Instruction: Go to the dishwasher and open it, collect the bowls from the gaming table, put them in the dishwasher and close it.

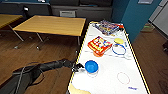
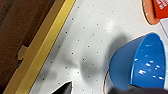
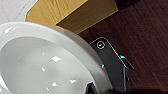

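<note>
Left gripper is reaching at the blue bowl near the white surface's edge; can't tell if fingers are apart or together. Risk: a nudge is tipping the bowl off the edge; right-side white bowl grip also unclear.

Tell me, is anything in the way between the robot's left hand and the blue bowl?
Nothing visible is. In the head view the left gripper sits at the white table's edge, right beside the blue bowl. In the left wrist view, just bare white tabletop lies next to the bowl.
</note>
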